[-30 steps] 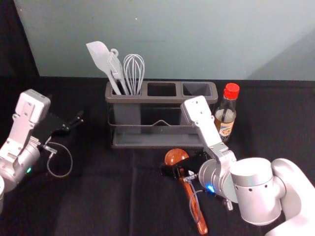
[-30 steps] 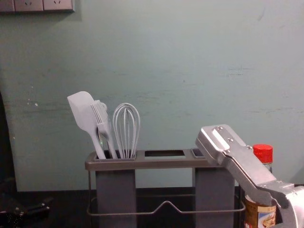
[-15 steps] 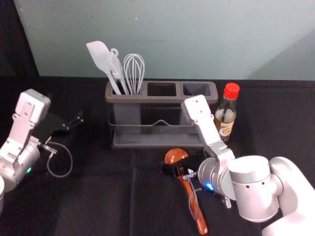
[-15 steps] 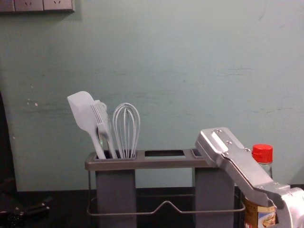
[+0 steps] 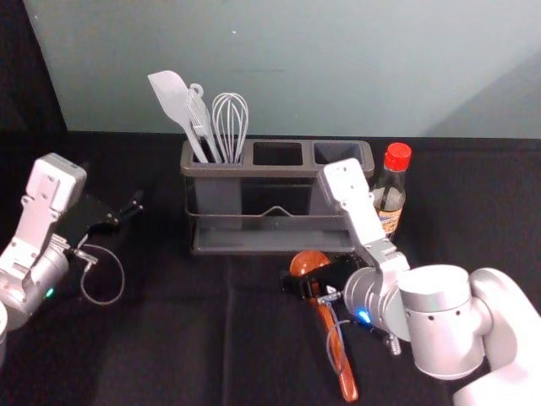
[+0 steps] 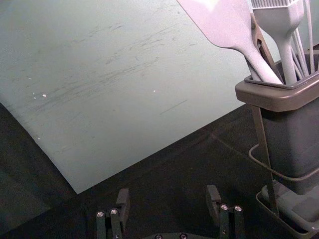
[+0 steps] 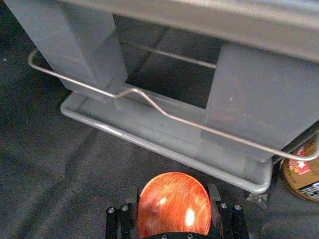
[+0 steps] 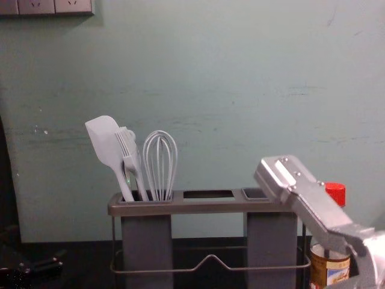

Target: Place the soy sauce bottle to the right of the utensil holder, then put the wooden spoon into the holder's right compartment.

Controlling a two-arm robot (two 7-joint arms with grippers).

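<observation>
R claw (image 7: 173,191) clamped on wooden spoon (image 5: 346,376), looks like step 2!
Spoon's at 5 o'clock of holder (image 5: 277,170), soy btl (image 5: 394,191) at 3; next shd be lift, tip upright, go 12 o'clock into R compt (image 5: 338,153). L claw (image 6: 168,191) idle at 9, apart.

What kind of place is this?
Probably a robot's practice kitchen, judging by the grey plastic utensil holder, the red-capped glass soy sauce bottle and the reddish-brown wooden spoon.
</observation>
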